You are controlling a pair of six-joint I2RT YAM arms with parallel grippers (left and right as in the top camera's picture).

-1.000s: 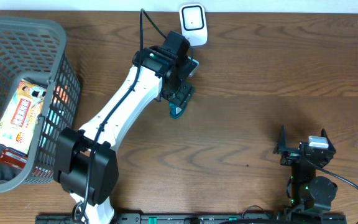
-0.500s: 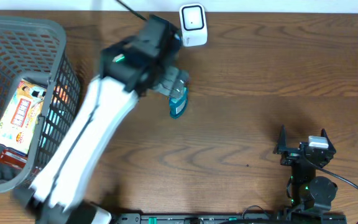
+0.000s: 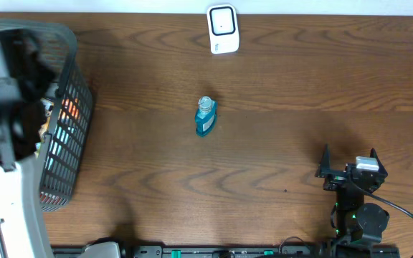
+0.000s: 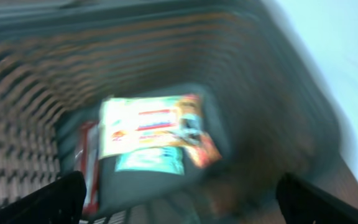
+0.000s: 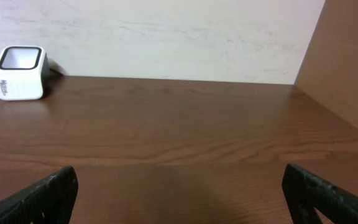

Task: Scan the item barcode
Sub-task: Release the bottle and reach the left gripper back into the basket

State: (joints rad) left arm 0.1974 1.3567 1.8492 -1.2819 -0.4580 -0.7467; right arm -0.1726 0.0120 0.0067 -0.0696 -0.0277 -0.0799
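Dark brown table (image 3: 300,86) with wavy wood grain, filling nearly the whole overhead view. Along its far edge, a pale off-white wall (image 5: 166,37), faintly scuffed and streaked. At the right of the right wrist view, a plain brown wooden side panel (image 5: 347,62), upright, meeting table and wall. Soft, even light; faint sheen on the wood.

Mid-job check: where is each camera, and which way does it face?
Overhead: above the table, looking straight down; left arm and right gripper show.
Left wrist: over the basket, looking in at packets; blurred, left fingertips show.
Right wrist: low, facing the back wall; right fingertips show.
Shared: scanner in overhead and right wrist.
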